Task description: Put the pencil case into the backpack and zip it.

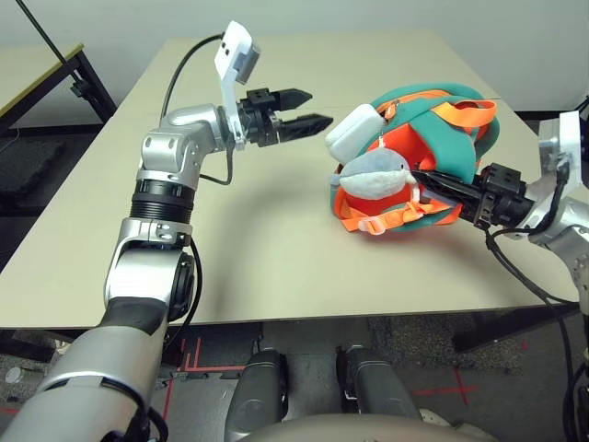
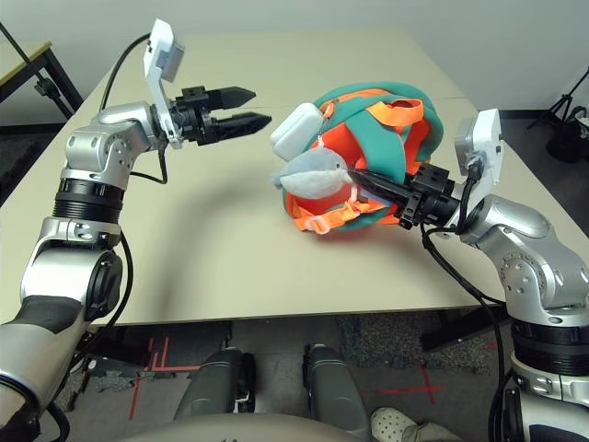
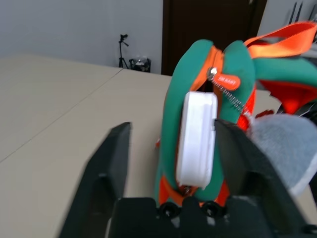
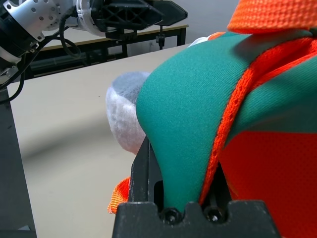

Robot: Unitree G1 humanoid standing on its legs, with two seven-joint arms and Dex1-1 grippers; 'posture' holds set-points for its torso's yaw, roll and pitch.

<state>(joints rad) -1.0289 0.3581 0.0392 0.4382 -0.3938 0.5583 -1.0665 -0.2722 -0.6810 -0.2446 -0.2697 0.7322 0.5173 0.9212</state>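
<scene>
Half done, by the look of it. Pencil case (image 1: 353, 131) lodged partway in the mouth of the backpack (image 1: 433, 120), most of it poking out; backpack lying toward the tabletop's (image 1: 110, 230) right edge. Left gripper (image 1: 299, 107) parted, empty, just short of the case. Right gripper (image 2: 363, 184) pinched shut on the backpack's teal fabric, bracing it. Left to do: pushing the case fully inside, then zipping.
</scene>
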